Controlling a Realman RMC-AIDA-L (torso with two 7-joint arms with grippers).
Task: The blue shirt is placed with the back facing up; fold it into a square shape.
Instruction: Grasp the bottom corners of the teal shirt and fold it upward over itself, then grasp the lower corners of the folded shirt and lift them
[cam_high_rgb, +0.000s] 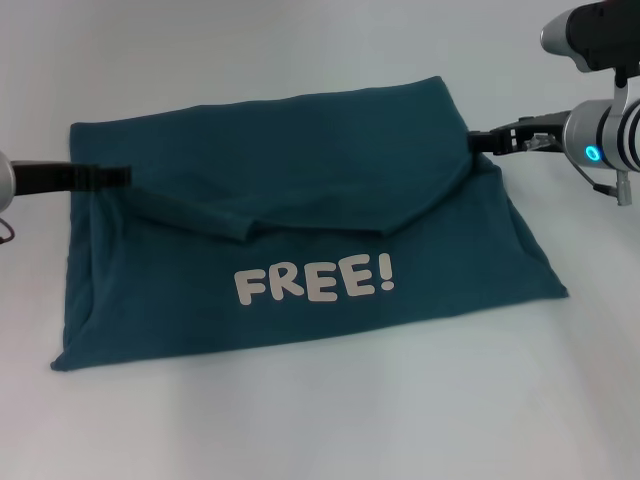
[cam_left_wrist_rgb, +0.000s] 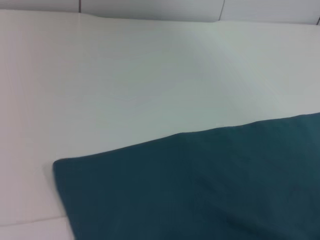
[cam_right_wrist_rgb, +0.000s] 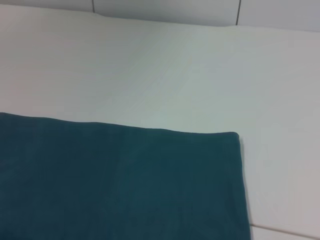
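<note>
Blue shirt (cam_high_rgb: 300, 230) spread across centre of head view on white table (cam_high_rgb: 300, 430), far half folded toward near side, flap edge sagging above white "FREE!" lettering (cam_high_rgb: 313, 281).

Step judged: drawing folded flap over. To do well: pull both side edges level and together, keep flap taut, lay hem straight, smooth sag at middle.

Left gripper (cam_high_rgb: 118, 176) at mid-left, tip touching shirt's left edge at fold. Right gripper (cam_high_rgb: 492, 140) at upper right, tip at shirt's right edge. Finger state of either: cannot tell.

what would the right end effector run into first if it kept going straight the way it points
Most likely the blue shirt: the right end effector points toward the robot's left, its tip already at the shirt's right edge, though its height above the cloth is unclear.
</note>
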